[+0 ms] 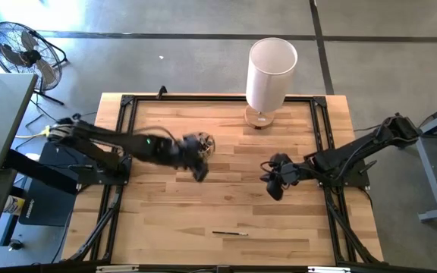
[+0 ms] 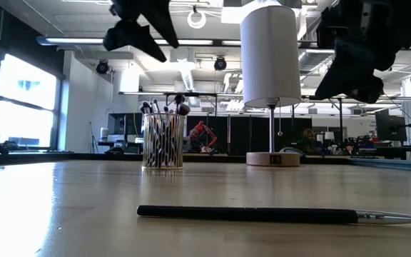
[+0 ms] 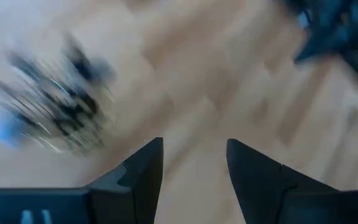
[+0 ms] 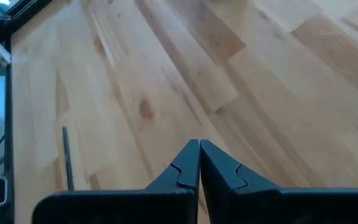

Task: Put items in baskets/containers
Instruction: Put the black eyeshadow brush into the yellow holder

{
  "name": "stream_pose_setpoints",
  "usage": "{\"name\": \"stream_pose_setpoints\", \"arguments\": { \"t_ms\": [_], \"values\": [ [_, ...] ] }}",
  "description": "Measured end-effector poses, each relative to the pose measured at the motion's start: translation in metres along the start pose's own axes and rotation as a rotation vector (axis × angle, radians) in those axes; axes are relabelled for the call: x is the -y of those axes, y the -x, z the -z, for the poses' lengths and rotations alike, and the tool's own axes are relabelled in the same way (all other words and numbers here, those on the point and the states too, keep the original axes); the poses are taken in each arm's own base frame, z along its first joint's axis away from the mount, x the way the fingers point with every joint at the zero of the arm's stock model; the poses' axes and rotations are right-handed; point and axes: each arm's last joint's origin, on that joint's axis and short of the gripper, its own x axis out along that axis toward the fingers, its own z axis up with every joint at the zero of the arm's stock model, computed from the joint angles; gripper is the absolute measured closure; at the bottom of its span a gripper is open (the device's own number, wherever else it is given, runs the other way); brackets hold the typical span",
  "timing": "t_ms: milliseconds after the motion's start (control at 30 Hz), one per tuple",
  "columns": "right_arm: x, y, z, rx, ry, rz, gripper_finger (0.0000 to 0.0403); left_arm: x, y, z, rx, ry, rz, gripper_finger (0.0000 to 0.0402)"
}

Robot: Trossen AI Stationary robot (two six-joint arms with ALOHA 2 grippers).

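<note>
A: High view — one brush (image 1: pixel 230 233) lies alone on the worktop (image 1: pixel 165 205) near the front edge, long axis running side to side. The gold wire cup (image 1: pixel 205 142), already packed with brushes, stands left of centre.

B: Grippers?

A: Left gripper (image 1: pixel 196 159) hovers just beside the cup. Right gripper (image 1: pixel 274 182) sits right of centre. The stray brush lies toward the front from both, roughly between them; I judge neither arm clearly nearer.

B: Low view?

A: The brush (image 2: pixel 248 213) stretches across the foreground, bristles to the picture's right. The cup (image 2: pixel 163 139) stands upright behind it, well apart. Both arms hang high, clear of the worktop.

B: Left wrist?

A: Fingers (image 3: pixel 143 171) spread apart, nothing between them — released. The cup (image 3: pixel 58 115) shows as a blur ahead.

B: Right wrist?

A: Fingers (image 4: pixel 185 171) clenched tip to tip, empty, angled down over bare wood. The brush (image 4: pixel 67 158) shows off to one side.
</note>
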Motion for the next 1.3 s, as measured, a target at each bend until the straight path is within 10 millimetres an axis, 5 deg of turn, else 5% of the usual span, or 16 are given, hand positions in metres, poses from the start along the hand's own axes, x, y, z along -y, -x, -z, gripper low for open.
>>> {"name": "stream_pose_setpoints", "arguments": {
  "t_ms": [267, 600, 900, 1133, 1300],
  "values": [
    [-0.004, 0.002, 0.004, -0.007, 0.042, -0.016, 0.0399, 0.034, -0.035, 0.075, -0.34, -0.011, -0.031, 0.0247],
    [-0.023, 0.009, 0.015, 0.023, 0.045, -0.121, 0.0402, 0.051, -0.037, 0.126, -0.43, -0.341, -0.007, 0.0392],
    [-0.091, 0.01, 0.012, 0.177, 0.049, -0.11, 0.0402, 0.009, -0.038, 0.162, -0.54, -0.474, -0.042, 0.04],
    [-0.155, -0.027, -0.008, -0.122, 0.199, 0.081, 0.0403, -0.03, -0.015, 0.182, -0.451, -0.446, 0.101, 0.0401],
    [-0.178, -0.056, -0.002, -0.414, 0.244, 0.197, 0.0402, -0.05, 0.002, 0.179, -0.386, -0.396, 0.144, 0.0401]
  ]
}}
